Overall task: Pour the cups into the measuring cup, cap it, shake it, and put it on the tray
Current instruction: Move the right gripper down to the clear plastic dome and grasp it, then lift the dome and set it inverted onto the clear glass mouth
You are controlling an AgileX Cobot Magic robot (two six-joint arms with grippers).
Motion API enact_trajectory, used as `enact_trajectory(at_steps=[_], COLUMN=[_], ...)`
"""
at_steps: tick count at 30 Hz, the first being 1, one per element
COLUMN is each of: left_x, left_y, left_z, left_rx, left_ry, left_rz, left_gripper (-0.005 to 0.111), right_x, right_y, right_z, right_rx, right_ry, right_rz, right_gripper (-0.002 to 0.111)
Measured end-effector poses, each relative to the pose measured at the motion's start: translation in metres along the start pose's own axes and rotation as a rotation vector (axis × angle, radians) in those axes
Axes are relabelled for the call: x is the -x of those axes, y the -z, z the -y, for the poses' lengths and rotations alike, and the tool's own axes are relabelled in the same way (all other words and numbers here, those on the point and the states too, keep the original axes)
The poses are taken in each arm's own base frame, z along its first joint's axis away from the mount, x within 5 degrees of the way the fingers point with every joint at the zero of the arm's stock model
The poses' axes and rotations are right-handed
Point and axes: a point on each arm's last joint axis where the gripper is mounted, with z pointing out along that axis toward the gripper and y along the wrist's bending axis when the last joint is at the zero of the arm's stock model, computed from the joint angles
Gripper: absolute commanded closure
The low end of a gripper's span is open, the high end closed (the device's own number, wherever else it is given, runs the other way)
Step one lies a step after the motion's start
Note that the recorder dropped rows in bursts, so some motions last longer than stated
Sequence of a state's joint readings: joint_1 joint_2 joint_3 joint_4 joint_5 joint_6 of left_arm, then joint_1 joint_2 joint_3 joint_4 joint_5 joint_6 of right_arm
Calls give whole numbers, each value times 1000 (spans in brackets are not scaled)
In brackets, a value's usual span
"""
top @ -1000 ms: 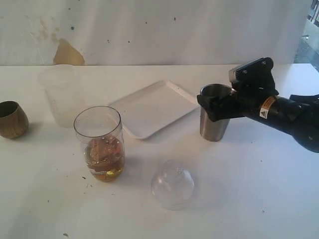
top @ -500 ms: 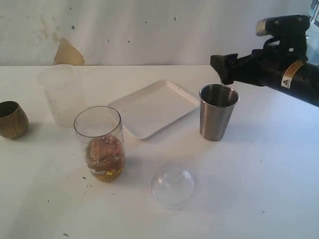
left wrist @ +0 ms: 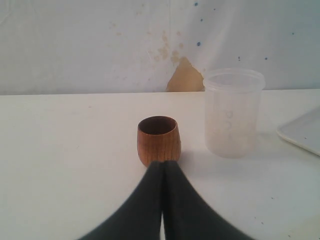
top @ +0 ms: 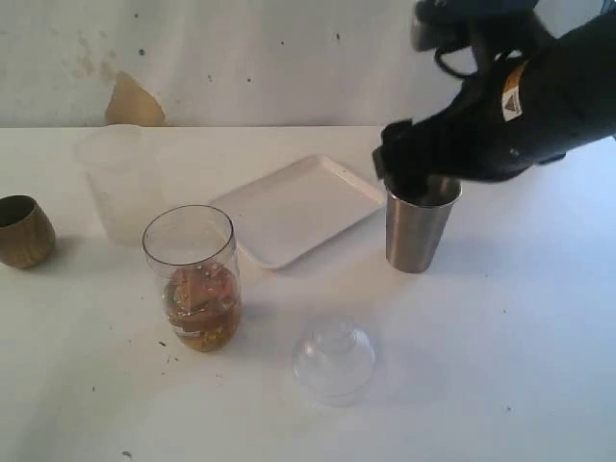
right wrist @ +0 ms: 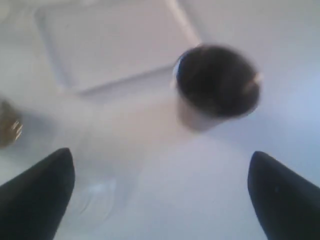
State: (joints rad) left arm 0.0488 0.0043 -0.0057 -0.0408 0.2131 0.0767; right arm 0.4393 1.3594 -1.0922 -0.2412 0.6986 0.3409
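Measuring cup stands upright toward the near-left part of the bench. It is uncapped, and its lower part holds amber contents. What floats in them is not readable.

Clear dome cap sits rim-down near the bench's near edge, about mid-width, apart from the measuring cup.

Frosted cup stands upright behind the measuring cup, toward the far-left corner.

Wooden cup is upright at the left edge. Its interior looks dark and the contents cannot be told.

White tray lies flat at mid-bench toward the far edge, set at an angle to the bench edges.

Steel tumbler stands upright just beside the tray's corner, on the side toward the right edge.

Right gripper: fingers spread wide, holding nothing.
- The wrist view is blurred. The tumbler's dark mouth lies ahead of the fingers, not between them.
- In the exterior view the dark gripper body hangs over the tumbler and covers part of its rim. Whether they touch cannot be told.

Left gripper: fingers pressed together, nothing pinched.
- The tips are well above the bench, pointing toward the wooden cup's base. They do not touch it.
- The frosted cup stands just beside the wooden cup in this wrist view, with a corner of the tray beyond it.
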Motion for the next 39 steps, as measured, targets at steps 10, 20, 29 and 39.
enact_trajectory(at_steps=[10,20,29,39], left_x=[0,0,0,0], left_y=[0,0,0,0], left_z=[0,0,0,0], left_rx=[0,0,0,0], left_ry=[0,0,0,0], left_rz=[0,0,0,0], left_gripper=[107,107,107,107], right_x=[-27,-35,-33,-38], right_y=[-18,-77,-106,-126], right_z=[-46,-72,-76,-79], right_rx=[325,279,250,242], right_ry=[29,117,125,116], right_rz=[-461,-549,-569,-566], right_gripper=[39,39,39,46])
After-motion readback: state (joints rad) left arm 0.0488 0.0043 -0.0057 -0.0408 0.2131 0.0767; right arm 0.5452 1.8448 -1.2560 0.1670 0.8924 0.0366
